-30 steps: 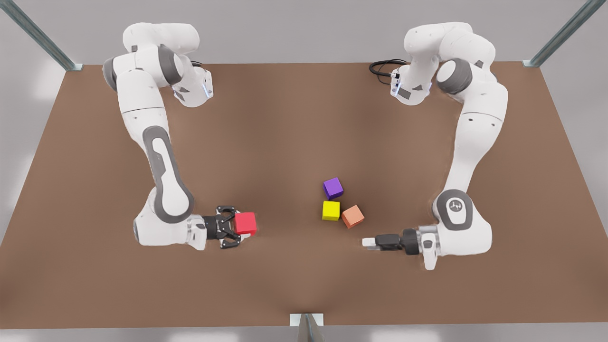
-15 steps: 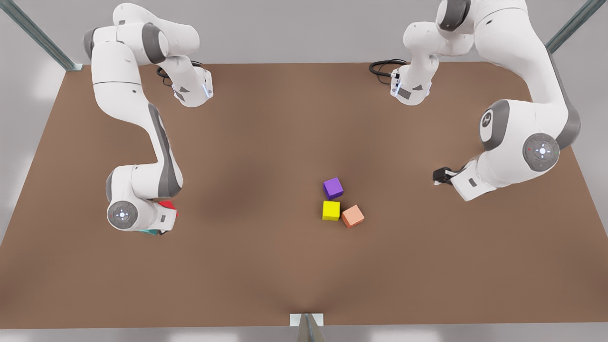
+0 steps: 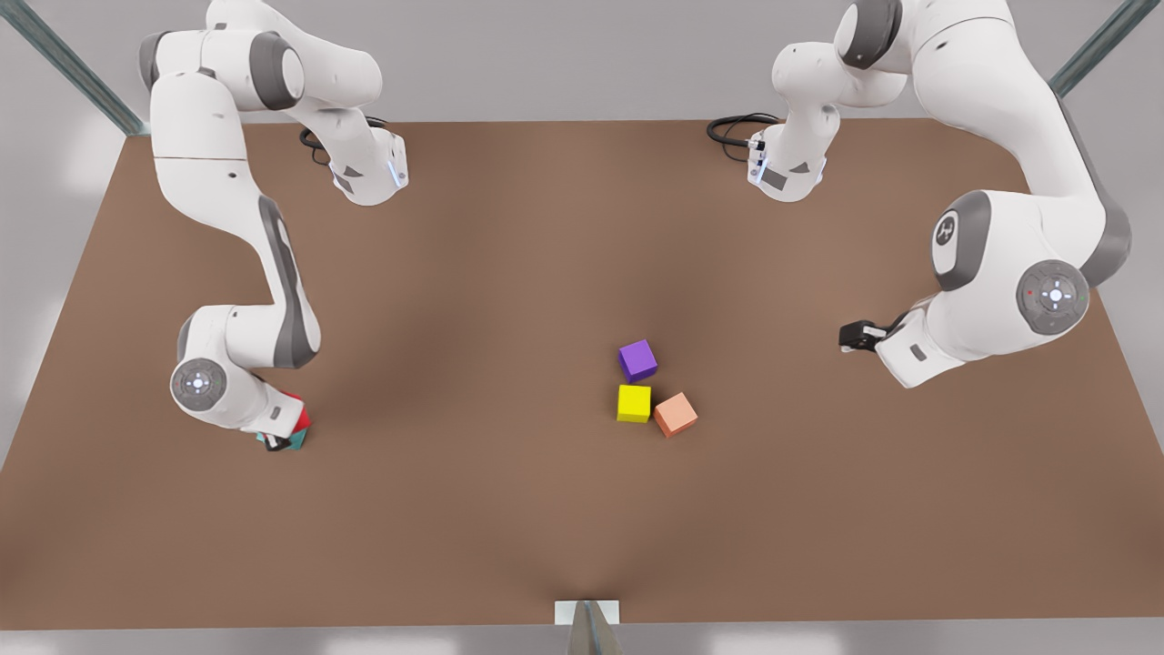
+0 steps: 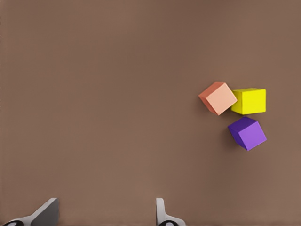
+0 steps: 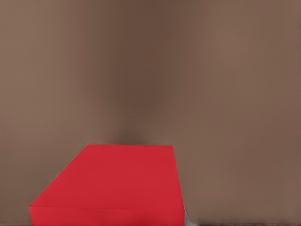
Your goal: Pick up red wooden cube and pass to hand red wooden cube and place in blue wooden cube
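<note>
Red wooden cube (image 3: 298,418), held in the right claw (image 3: 284,435), sits atop the blue wooden cube (image 3: 296,441) at the desk (image 3: 509,509) front view's left; left claw (image 3: 855,337), fingers parted, hangs far right.

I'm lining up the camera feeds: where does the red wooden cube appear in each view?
Front view: red wooden cube at the front view's left, beneath the right arm's wrist, over the blue wooden cube.
Right wrist view: the red wooden cube, close up.
Left wrist view: faces the purple cube and its cluster.
Shared landmark: the brown table.
</note>
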Robot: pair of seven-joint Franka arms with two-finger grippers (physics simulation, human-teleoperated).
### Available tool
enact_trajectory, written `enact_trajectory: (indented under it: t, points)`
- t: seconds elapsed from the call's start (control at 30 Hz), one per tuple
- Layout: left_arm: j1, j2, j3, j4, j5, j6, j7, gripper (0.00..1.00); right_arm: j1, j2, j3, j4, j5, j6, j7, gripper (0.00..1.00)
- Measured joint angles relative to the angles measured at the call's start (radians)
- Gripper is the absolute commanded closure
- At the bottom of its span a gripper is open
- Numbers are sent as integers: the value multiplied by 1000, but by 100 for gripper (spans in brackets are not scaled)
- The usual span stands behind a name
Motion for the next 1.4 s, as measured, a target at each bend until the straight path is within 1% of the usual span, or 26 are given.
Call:
enact_trajectory:
  t: [0.03,0.2,0.63,0.67,0.7,0.73,0.97,1.2,1.3,1.4]
  points:
    - [0,3,0,0,5,-1,-1,0,-3,0,0,3,0,7,2,45]
    - [2,8,2,0,17,-3,-6,0,-44,21,1,16,2,29,4,45]
    - [2,11,2,1,21,-4,-14,0,-68,61,0,7,-3,86,-4,44]
    - [2,11,2,1,21,-4,-14,0,-68,62,-1,6,-3,87,-5,43]
    - [2,11,2,1,21,-4,-14,0,-69,62,-1,6,-3,89,-6,7]
    - [2,11,2,1,21,-4,-15,0,-70,63,-1,5,-1,91,-7,0]
    - [2,11,3,1,21,-5,-17,0,-72,76,-2,8,2,96,-17,0]
    - [2,11,2,1,21,-5,-18,0,-74,34,6,19,12,57,-22,0]
    - [2,11,2,1,21,-5,-19,0,-70,-25,13,34,40,-6,-22,0]
    - [2,11,2,1,21,-5,-20,0,-69,-62,12,145,122,-155,10,0]
